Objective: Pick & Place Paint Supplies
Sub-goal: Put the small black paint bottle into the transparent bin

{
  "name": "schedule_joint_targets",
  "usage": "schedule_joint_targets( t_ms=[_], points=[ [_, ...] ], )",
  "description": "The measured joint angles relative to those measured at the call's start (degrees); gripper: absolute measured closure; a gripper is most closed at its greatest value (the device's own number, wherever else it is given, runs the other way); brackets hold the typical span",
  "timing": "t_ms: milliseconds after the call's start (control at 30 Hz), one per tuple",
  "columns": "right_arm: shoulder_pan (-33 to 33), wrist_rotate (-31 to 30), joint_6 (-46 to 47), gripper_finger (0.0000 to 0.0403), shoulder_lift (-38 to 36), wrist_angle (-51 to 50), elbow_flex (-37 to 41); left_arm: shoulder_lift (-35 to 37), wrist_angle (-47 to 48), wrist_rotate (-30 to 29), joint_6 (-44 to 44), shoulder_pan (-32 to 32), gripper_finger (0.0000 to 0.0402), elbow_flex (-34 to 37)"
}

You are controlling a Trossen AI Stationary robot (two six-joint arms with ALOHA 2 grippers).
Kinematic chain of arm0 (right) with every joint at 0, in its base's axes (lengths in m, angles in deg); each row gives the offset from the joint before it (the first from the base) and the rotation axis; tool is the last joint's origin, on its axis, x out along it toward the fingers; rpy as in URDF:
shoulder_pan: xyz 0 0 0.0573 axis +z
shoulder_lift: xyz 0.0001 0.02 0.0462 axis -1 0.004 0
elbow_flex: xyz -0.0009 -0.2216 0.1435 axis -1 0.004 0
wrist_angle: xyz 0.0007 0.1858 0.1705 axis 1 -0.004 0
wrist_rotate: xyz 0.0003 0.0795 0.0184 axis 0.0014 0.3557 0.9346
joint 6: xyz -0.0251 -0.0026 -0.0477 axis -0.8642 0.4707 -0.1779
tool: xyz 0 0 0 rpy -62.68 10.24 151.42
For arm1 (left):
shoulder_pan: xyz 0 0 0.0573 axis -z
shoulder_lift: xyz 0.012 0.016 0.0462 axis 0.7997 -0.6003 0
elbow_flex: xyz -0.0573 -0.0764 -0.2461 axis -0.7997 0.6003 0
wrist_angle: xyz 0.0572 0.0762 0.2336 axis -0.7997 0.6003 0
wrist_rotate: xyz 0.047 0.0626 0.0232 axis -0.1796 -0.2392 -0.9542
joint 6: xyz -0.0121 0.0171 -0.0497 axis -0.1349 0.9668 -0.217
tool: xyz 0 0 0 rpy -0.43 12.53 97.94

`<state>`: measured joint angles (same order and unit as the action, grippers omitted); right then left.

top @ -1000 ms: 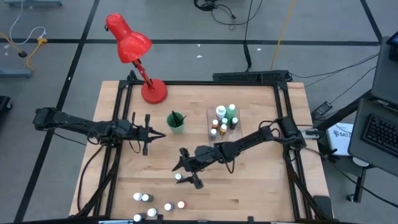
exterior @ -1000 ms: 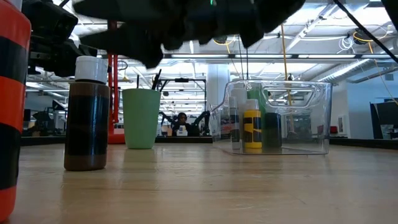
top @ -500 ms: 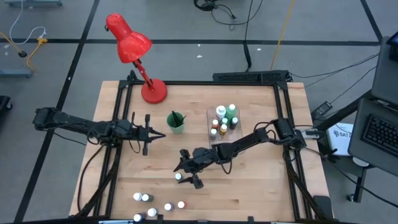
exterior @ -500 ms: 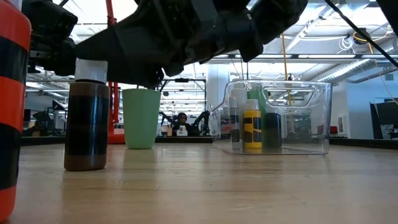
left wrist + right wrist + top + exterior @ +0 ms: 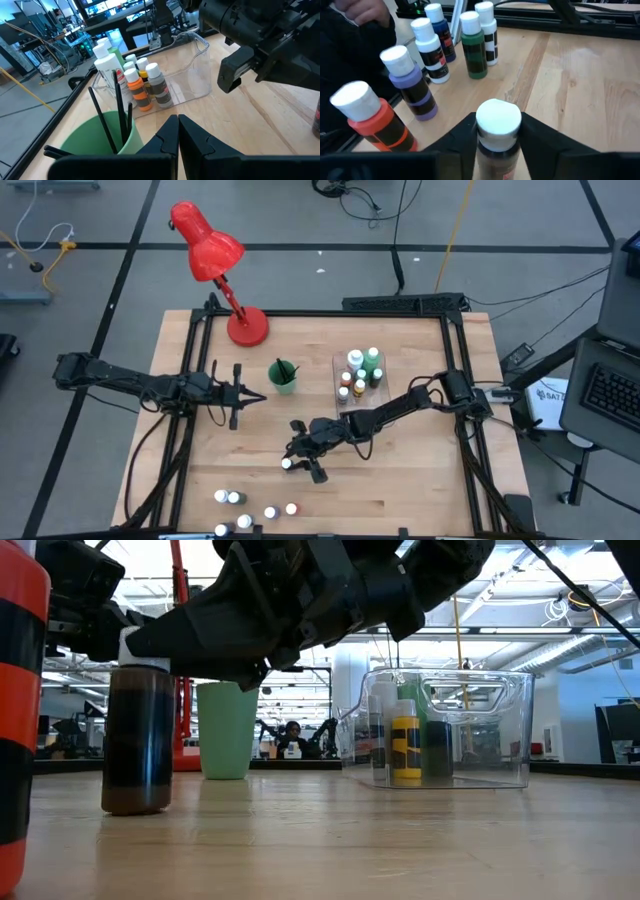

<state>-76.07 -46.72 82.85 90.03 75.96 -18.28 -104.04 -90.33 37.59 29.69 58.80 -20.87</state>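
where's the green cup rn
In the high view the green cup stands mid-table toward the far edge, between the left gripper and the clear bin, near the red lamp's base.

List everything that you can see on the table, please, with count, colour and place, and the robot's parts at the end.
table: one, light wood.
desk lamp: one, red, far left corner.
cup: one, green, centre of the table.
brushes: a few, dark, standing in the cup.
bin: one, clear, right of the cup.
bottles in the bin: several, mixed colours, white caps.
loose bottles: six, mixed colours, along the near edge, left of centre.
brown bottle: one, white cap, standing in the middle of the table.
left hand: shut, empty, beside the cup.
right hand: fingers against both sides of the brown bottle.
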Motion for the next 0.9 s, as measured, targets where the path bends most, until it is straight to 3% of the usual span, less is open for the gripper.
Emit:
schedule_joint_targets(
  t_ms=[167,333,400,533,633,767,900],
  points=[
    [0.62,0.20,-0.27,0.0297,-1.21,1.00,0.09,0.00,0.08,0.01,0.02,0.01,0.0387,0.00],
    [3.65,-1.52,-0.79,0.0297,-8.72,-8.21,0.11,0.00,0.31,0.02,0.04,0.00,0.0387,0.01],
    [6.28,-9.00,-3.03,0.0297,-12.69,-12.46,0.11,0.00,0.33,0.02,0.07,0.01,0.0387,0.00],
    [13.07,-35.91,-8.85,0.0297,-21.63,-20.49,0.09,0.00,0.30,0.01,0.15,0.00,0.0387,0.01],
    [16.85,-50.52,-8.34,0.0296,-28.34,-30.46,-0.02,0.00,0.14,0.02,-0.11,0.02,0.0387,0.01],
    [19.84,-59.71,-0.30,0.0296,-36.83,-43.83,3.07,0.00,0.11,0.00,-0.26,0.00,0.0387,0.01],
    [19.93,-65.39,10.56,0.0295,-45.40,-47.50,14.33,0.00,0.13,-0.03,-0.24,0.00,0.0387,0.01]
  ],
)
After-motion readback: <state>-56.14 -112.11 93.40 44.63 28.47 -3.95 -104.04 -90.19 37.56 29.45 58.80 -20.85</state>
